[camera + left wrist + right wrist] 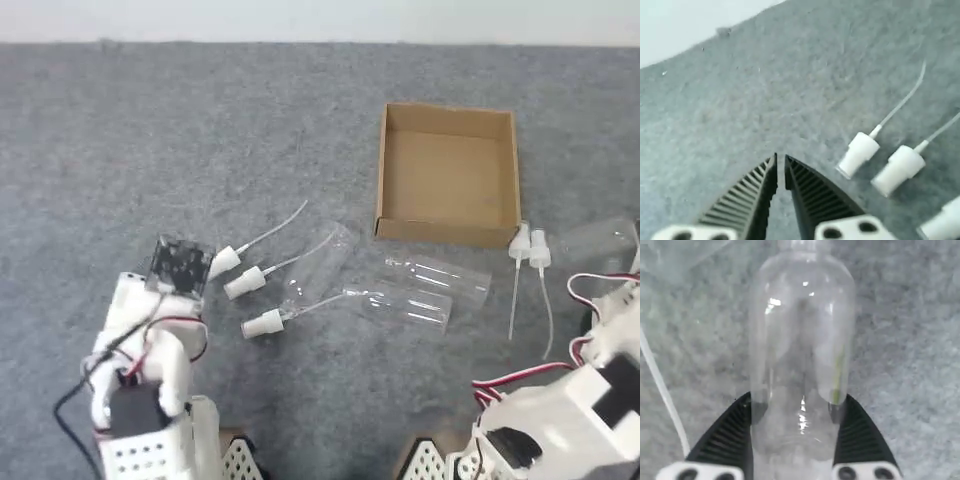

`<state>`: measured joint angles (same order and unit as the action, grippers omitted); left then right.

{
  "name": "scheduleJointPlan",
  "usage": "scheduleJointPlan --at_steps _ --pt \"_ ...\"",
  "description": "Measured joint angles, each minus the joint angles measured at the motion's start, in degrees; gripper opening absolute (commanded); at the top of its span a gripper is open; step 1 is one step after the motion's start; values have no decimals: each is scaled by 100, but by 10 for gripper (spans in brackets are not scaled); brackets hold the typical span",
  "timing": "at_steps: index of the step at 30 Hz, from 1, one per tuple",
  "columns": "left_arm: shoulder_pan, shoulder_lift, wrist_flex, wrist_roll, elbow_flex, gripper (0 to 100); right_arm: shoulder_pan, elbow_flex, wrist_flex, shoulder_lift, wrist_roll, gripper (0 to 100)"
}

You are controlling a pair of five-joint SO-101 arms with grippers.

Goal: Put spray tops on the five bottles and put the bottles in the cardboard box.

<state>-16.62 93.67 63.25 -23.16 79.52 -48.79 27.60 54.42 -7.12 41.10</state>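
From above: capless bottle (598,243) flat on the mat (200,130) near the box (447,232). At the left gripper (780,161): pinched closed, empty, beside spray tops (858,154); risks knocking them. At the right gripper (795,405): clamped on that bottle; risks squeezing it loose.

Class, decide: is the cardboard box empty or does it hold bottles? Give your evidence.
Empty. The cardboard box has a bare floor; the bottles lie outside it on the mat.
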Motion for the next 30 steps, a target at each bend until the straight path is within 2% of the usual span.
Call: scheduleJointPlan --at_steps 2,8,14,18,24,28,30 --pt "0 -695 35 0 -545 38 -62 0 0 0 149 37" --pt "563 -3411 193 44 -2101 170 -88 0 9 0 387 37" --pt "809 -5899 193 387 -3103 174 -88 0 9 0 404 39" --pt "818 -7209 193 888 -3525 175 -88 0 18 0 404 39" --pt "826 -8273 185 1600 -4009 174 -88 0 18 0 404 39" --pt "826 -8475 185 1776 -4044 174 -88 0 18 0 404 41" --pt "826 -8475 185 2101 -4044 174 -88 0 18 0 404 41"
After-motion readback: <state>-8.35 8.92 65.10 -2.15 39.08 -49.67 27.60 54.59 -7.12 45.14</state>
